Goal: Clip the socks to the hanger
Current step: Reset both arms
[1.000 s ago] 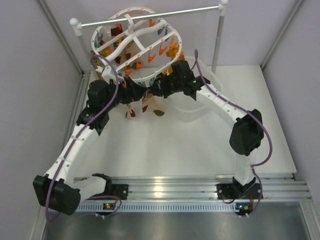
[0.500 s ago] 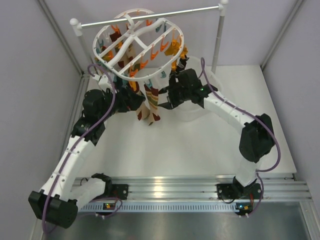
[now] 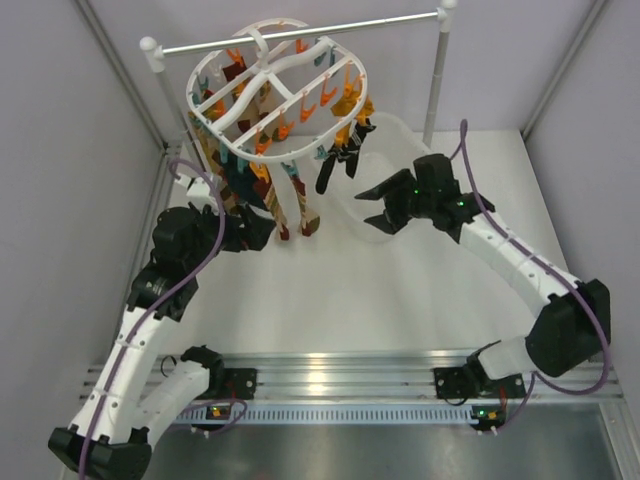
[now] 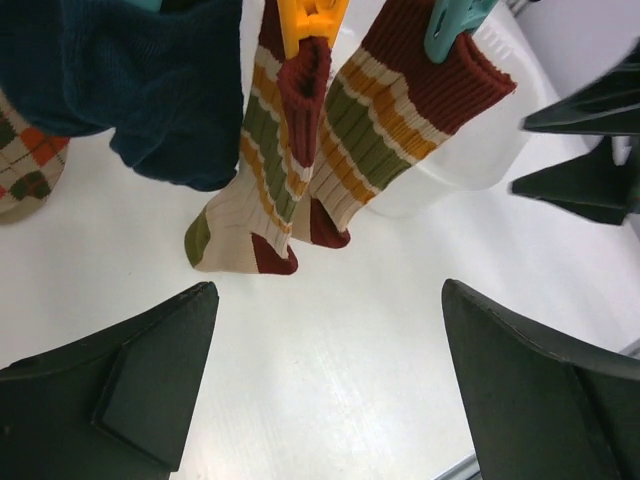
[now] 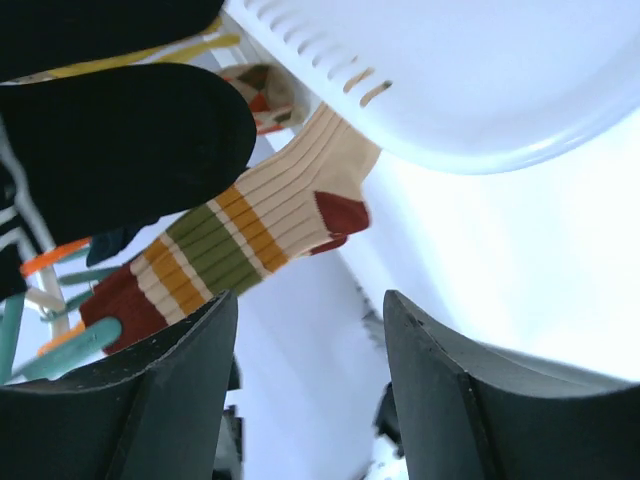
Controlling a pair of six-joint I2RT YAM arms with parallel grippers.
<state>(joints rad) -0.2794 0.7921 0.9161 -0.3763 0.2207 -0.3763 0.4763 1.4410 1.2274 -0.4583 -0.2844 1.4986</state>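
Two striped ribbed socks (image 4: 262,160) hang from the white oval plastic hanger's (image 3: 268,72) near edge; our left gripper (image 4: 328,300) and right gripper (image 5: 310,300) gape empty.

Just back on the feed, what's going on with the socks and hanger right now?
Several socks hang clipped to the white hanger on the rail, with the striped pair nearest the arms. Neither arm holds anything: the left fingers are spread open close to those socks, and the right fingers are open beside the white tub.
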